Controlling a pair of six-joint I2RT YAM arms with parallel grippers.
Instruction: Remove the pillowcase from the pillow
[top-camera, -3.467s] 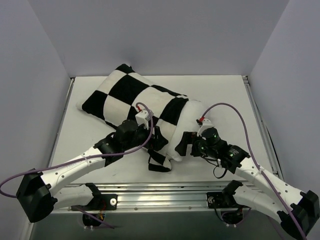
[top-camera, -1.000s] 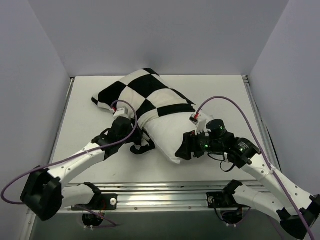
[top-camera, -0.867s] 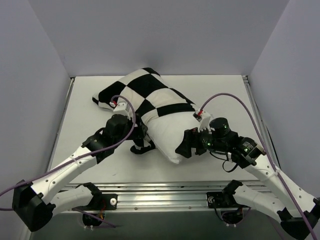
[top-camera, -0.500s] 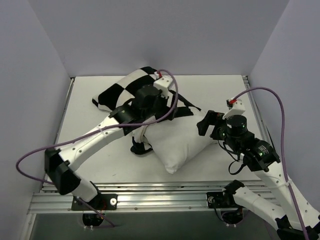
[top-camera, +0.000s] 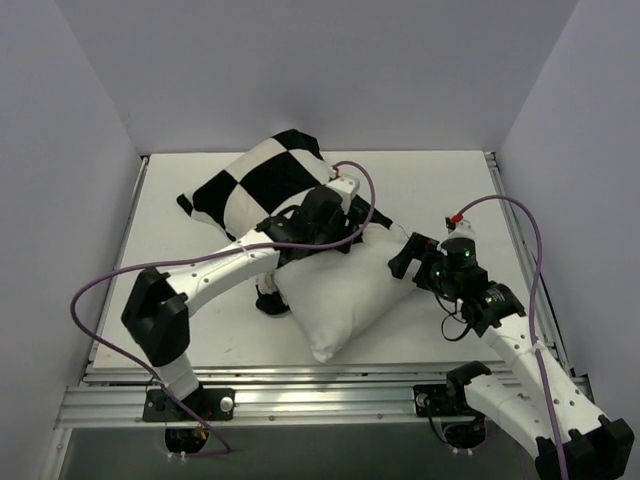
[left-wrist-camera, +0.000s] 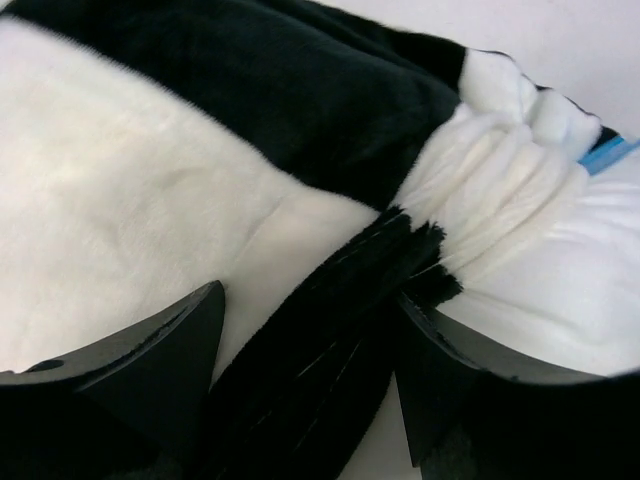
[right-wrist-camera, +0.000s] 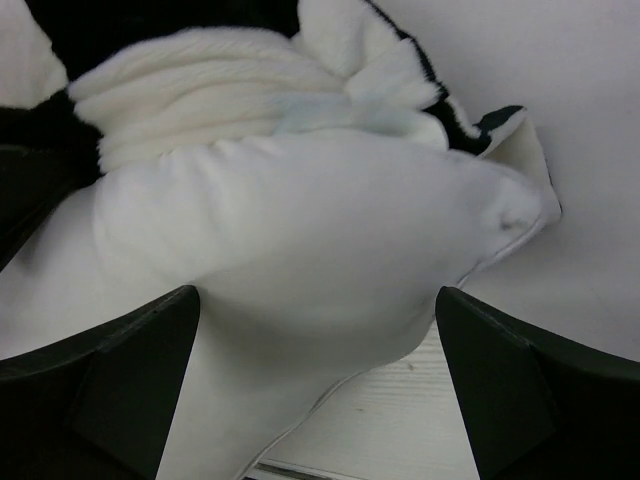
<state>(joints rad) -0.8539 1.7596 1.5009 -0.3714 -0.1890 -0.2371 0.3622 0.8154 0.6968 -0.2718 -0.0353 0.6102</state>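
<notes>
The black-and-white checkered pillowcase covers the far left end of the white pillow; the pillow's near half is bare. My left gripper sits at the bunched open edge of the case. In the left wrist view, my left gripper has its jaws narrowed around a black fold of the pillowcase, with the pillow at the right. My right gripper is at the pillow's right corner. In the right wrist view, my right gripper has wide-open jaws either side of the pillow, with the gathered pillowcase beyond.
The white table is boxed in by grey walls at the back and both sides. An aluminium rail runs along the near edge. Purple cables loop above both arms. A pale blue tag shows at the case's edge.
My left arm swung from the pillow's near-left side over to the case's open edge. My right gripper moved back to the pillow's right corner. More bare pillow shows; the case has bunched toward the back.
</notes>
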